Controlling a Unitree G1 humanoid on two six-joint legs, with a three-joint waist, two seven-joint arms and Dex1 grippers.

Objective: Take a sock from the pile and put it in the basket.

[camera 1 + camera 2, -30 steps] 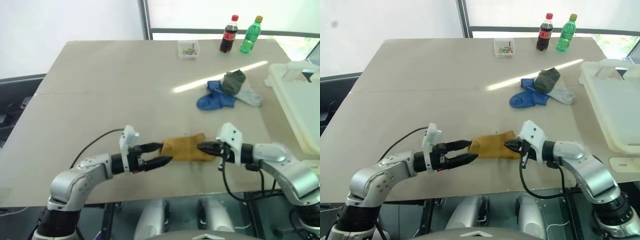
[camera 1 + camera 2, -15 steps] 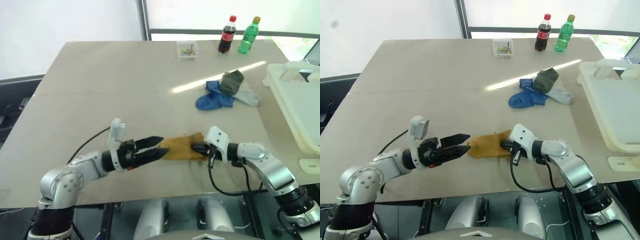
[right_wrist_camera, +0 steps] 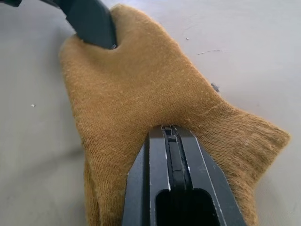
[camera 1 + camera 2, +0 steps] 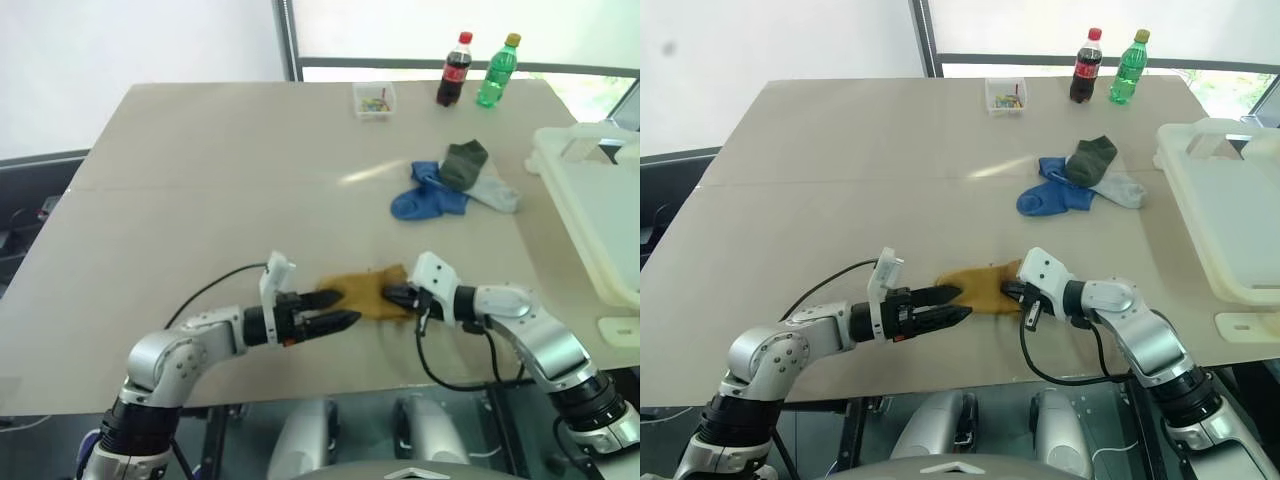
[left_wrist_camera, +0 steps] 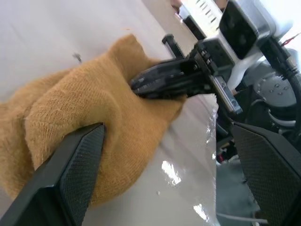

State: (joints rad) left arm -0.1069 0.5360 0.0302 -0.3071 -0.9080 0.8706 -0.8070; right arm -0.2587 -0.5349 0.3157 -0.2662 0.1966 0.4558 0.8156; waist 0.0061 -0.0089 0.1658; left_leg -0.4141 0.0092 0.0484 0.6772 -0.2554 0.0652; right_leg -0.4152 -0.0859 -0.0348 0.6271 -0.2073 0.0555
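Observation:
A mustard-yellow sock (image 4: 366, 293) lies flat on the table's near part, apart from the pile (image 4: 452, 184) of blue, olive and grey socks farther back on the right. My right gripper (image 4: 390, 296) is shut on the mustard sock's right end, and its closed fingers (image 3: 170, 149) press down on top of the fabric. My left gripper (image 4: 334, 309) stands open at the sock's left end. One of its fingers (image 5: 79, 162) presses into the fabric; the other stands well off. The cream-white basket (image 4: 597, 205) sits at the table's right edge.
A red-labelled cola bottle (image 4: 452, 69) and a green bottle (image 4: 498, 71) stand at the far edge, with a small clear box (image 4: 374, 99) to their left. A wide stretch of bare table (image 4: 200, 190) lies on the left.
Half a second ago my open left gripper had drawn back to the left; it has now come back to the sock's left end. The right gripper stays shut on the sock.

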